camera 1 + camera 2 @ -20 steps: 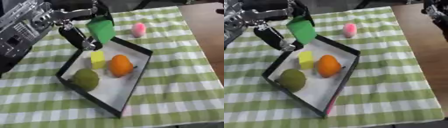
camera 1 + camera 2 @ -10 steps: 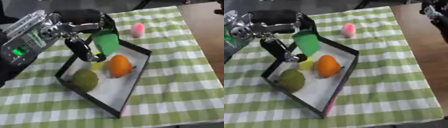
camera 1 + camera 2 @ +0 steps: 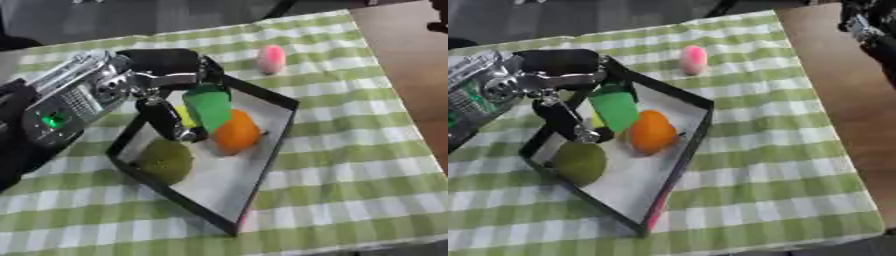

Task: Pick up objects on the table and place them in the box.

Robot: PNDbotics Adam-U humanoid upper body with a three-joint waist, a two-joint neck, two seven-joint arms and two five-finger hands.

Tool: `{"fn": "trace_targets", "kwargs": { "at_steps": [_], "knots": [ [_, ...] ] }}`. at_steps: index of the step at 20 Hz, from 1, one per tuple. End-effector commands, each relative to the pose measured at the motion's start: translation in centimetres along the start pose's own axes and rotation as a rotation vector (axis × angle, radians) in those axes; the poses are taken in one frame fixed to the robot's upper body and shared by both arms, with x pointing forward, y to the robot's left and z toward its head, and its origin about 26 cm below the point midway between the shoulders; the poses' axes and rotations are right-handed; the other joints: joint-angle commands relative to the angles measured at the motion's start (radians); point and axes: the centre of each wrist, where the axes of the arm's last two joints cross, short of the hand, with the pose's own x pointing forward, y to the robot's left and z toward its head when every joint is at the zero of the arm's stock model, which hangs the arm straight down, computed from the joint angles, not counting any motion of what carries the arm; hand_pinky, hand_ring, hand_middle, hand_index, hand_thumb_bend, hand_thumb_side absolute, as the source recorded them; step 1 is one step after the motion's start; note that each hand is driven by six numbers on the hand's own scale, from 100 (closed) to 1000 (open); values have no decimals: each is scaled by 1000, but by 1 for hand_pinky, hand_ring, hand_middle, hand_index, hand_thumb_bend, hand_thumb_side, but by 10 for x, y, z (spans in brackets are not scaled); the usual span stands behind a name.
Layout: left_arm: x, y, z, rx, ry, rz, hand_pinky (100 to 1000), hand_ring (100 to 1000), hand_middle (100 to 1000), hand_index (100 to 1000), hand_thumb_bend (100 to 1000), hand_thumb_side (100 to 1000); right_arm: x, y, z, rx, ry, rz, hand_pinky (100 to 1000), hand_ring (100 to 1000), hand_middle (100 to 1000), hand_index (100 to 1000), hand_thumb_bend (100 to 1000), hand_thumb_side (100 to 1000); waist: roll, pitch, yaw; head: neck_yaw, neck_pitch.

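Yellow item half-hidden behind green block.

The left hand pinches a green block over the black box, which holds an orange fruit and, at seven o'clock from it, an olive-green fruit. A pink object lies at twelve o'clock on the checked cloth.

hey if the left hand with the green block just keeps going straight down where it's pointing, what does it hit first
Most likely the yellow block in the box. The left hand holds the green block right over it, beside the orange. Depth is hard to judge, so it may brush the orange instead.
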Motion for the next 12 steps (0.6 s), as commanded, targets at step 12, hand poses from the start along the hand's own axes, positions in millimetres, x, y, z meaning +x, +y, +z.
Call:
{"fn": "trace_targets", "kwargs": {
  "at_steps": [12],
  "knots": [
    [-21,-11,-5,-37,38,-5,719,705,736,812,328,100,11,-9,-6,8,-22,42,900,1000,893,903,100,618,11,-9,-14,16,5]
  ]
}}
